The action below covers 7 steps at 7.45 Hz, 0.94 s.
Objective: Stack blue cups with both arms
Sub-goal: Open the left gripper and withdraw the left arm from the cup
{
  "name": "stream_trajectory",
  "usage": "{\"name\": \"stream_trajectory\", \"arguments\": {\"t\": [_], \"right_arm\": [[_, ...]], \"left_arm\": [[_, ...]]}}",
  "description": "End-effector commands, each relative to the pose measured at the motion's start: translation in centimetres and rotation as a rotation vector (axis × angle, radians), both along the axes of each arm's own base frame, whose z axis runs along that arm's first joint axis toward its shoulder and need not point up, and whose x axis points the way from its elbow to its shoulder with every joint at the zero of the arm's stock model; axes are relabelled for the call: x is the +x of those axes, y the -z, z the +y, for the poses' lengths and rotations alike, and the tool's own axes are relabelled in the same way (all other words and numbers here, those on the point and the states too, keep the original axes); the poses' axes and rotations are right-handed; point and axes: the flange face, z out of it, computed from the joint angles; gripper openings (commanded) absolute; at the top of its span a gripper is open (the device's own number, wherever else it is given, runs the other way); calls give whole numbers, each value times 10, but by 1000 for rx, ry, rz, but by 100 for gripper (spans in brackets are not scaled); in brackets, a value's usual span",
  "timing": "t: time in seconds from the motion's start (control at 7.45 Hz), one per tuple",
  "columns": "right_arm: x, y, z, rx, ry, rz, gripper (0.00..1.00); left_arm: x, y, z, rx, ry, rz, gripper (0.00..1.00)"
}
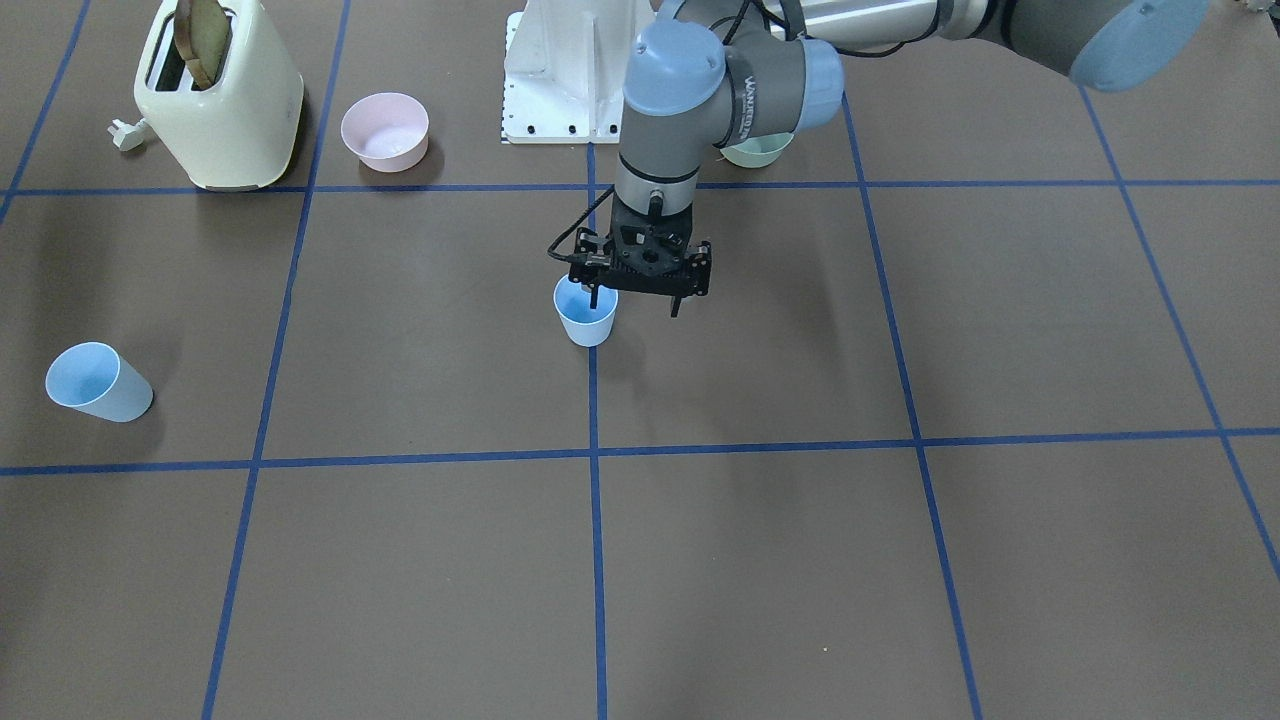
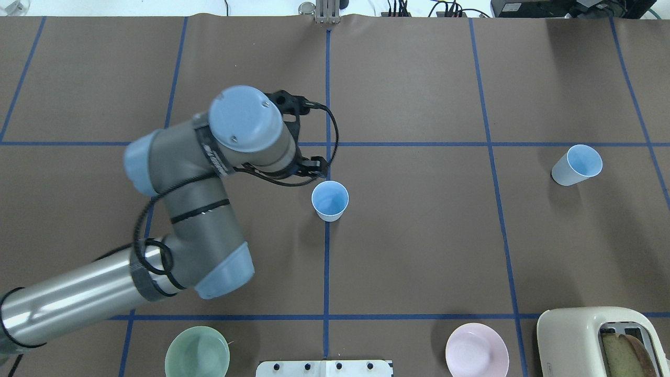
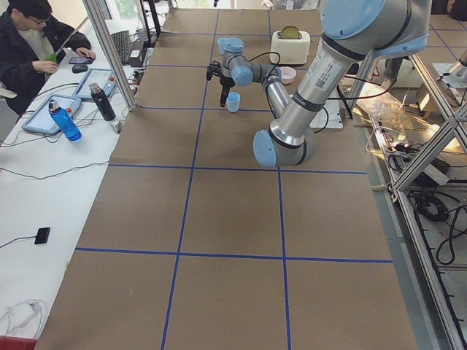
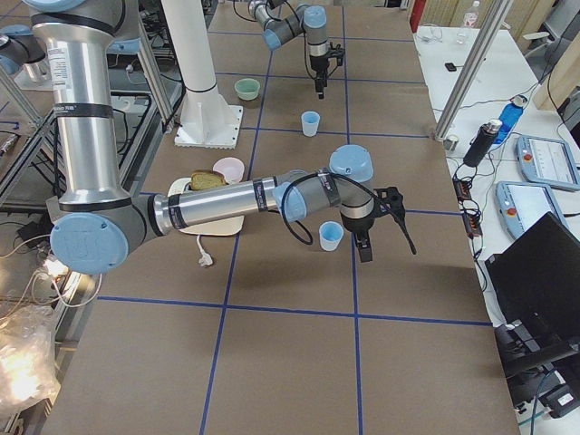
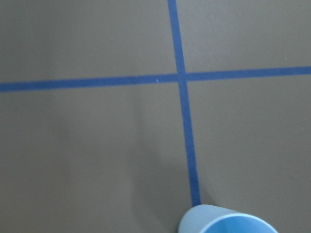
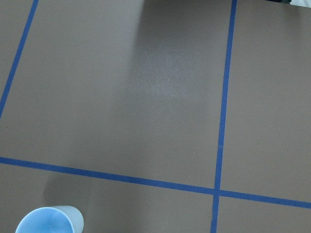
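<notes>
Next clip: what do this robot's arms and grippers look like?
The left arm and right arm match: grey and silver tubes, light-blue joint caps, black cables banded along them, small lettering on a link. The left gripper and right gripper are black and two-fingered.

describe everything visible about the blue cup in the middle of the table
The middle cup is a small light-blue tumbler, plastic by its look, tapered, handleless, brighter blue inside and empty. It stands upright on a blue tape line of the brown table. The open left gripper hangs by its rim; contact is unclear.
</notes>
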Motion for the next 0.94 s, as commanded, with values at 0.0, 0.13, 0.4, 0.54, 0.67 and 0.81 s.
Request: {"name": "stream_trajectory", "arguments": {"t": [0.0,0.13,0.4,0.54,0.67,0.81], "right_arm": [[-8,26,7,34,46,-92,100],[-14,42,8,129,67,-117,99],[-44,40,11,145,111,-115,99],[-65,39,11,147,140,-95,99],[-82,39,11,140,156,-83,99],[-103,45,13,108,165,-85,99]], "left_arm": [[-138,-49,-44,52,-81,-35,98],[-196,-104,-62,60,-149,-59,98],[-353,-228,-99,114,-196,-168,98],[-420,-278,-113,137,-228,-201,98],[-481,-344,-108,113,-250,-174,98],[-524,-401,-104,133,-322,-206,98]]}}
